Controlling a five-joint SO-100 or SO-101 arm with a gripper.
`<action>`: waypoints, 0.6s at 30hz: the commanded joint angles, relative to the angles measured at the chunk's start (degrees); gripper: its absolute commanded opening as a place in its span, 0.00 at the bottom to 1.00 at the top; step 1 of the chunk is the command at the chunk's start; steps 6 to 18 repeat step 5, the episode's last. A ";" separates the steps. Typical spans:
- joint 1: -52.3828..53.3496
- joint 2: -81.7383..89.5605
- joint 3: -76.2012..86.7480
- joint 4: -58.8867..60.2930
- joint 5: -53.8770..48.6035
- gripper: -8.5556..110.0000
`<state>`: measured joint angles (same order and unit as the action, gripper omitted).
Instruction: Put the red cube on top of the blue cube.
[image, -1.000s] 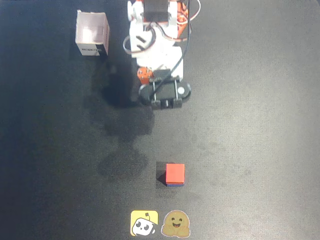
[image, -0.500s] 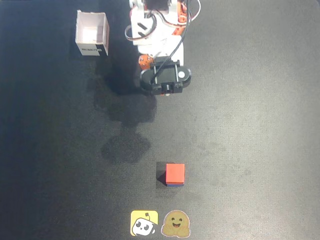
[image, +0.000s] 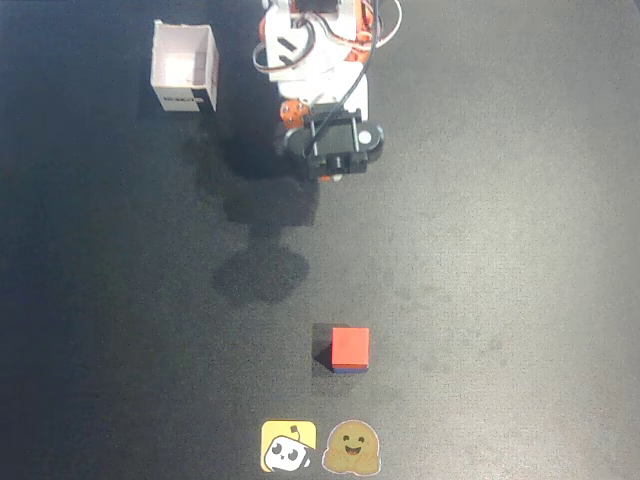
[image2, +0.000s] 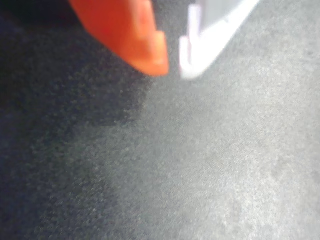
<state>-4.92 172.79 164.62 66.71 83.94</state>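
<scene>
In the overhead view the red cube (image: 350, 346) rests on top of the blue cube (image: 350, 369), of which only a thin blue strip shows along the lower edge. The stack stands alone on the black mat near the front. My gripper (image: 335, 160) is folded back close to the arm's base at the top, far from the stack. The wrist view shows the gripper (image2: 173, 67) over bare mat: an orange finger (image2: 135, 35) and a white finger (image2: 210, 40) nearly meet at their tips, with nothing between them. Neither cube appears in that view.
A white open box (image: 185, 65) stands at the top left of the overhead view. Two stickers, a yellow one (image: 289, 446) and a brown one (image: 351, 448), lie flat at the bottom edge below the stack. The arm's base (image: 315, 45) sits at top centre.
The arm has drawn back toward its base, with the gripper moving up the overhead view and turning slightly. The stacked cubes have not moved.
</scene>
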 joint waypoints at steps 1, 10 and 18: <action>-0.53 3.60 0.00 1.41 -0.62 0.08; -0.53 4.39 0.00 3.60 -0.35 0.08; -0.53 4.39 0.00 3.60 -0.35 0.08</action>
